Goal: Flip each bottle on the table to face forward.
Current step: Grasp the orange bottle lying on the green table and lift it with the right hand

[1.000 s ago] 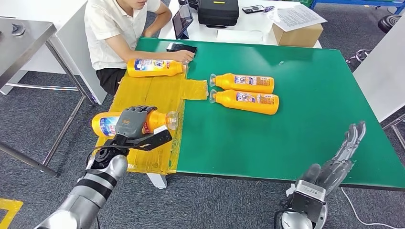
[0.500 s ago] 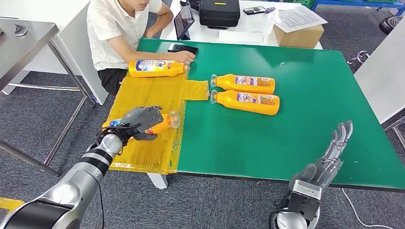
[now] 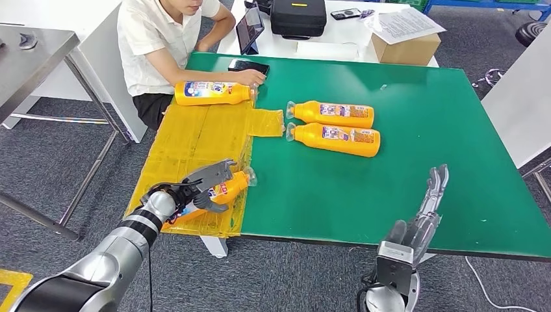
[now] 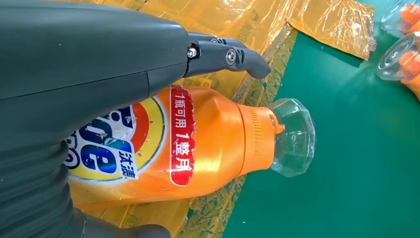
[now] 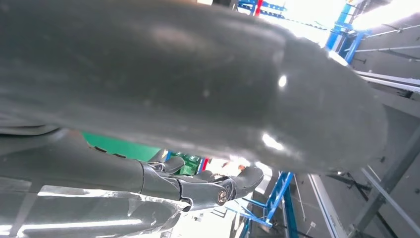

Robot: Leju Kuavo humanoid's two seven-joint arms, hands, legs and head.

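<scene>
The robot's left hand (image 3: 206, 184) is held open over an orange bottle (image 3: 217, 193) at the near left corner of the green worktop (image 3: 416, 130), over the yellow plastic sheet (image 3: 195, 140) that covers that end. The bottle lies at a slant with its clear cap (image 3: 249, 175) pointing toward the green surface, and from the wrist its label (image 4: 119, 144) faces up, blue lettering on a yellow disc with a red strip of white characters beside it. Two more orange bottles (image 3: 333, 114) lie side by side near the middle of the worktop, almost touching, caps pointing left toward the edge of the yellow sheet. A fourth bottle (image 3: 212, 92) rests at the far end of the sheet, where a seated person's hand (image 3: 252, 78) is at its cap end, just beside a dark phone (image 3: 247, 66). The robot's right hand (image 3: 425, 211) is raised at the near edge of the worktop, fingers stretched out straight and holding nothing, well apart from every bottle.
</scene>
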